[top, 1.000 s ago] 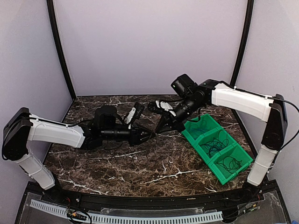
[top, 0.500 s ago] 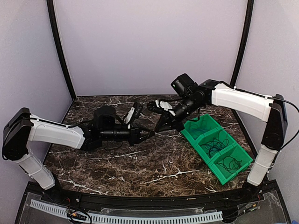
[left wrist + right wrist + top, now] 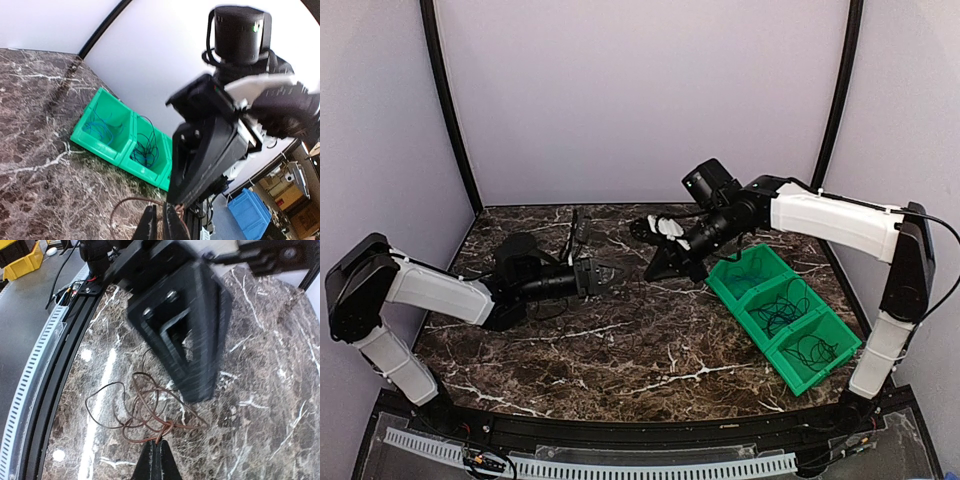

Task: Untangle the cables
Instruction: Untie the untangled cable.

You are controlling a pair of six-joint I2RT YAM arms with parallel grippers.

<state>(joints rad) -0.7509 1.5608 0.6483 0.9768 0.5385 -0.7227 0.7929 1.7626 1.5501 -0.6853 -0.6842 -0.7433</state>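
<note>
Surface (image 3: 620, 350): dark marble-look slab with white veins, carrying everything.
Green bin (image 3: 97, 146): plastic tray with three compartments on the right, well apart from the pincers. A blue cable (image 3: 102, 127) lies in the far compartment, and black cables (image 3: 783, 312) are coiled in the other two.
Obstruction: each arm's black wedge-shaped head fills the other's wrist view, crowding over the wire below.
Loose cable (image 3: 145, 410): thin brownish wire hanging in the air from the right pincer, its loops sprawling crosswise and knotted at one spot.
Right pincer (image 3: 155, 455): pressed together on that knot.
Left pincer (image 3: 159, 225): fingers close together; I cannot tell whether they grip anything.
</note>
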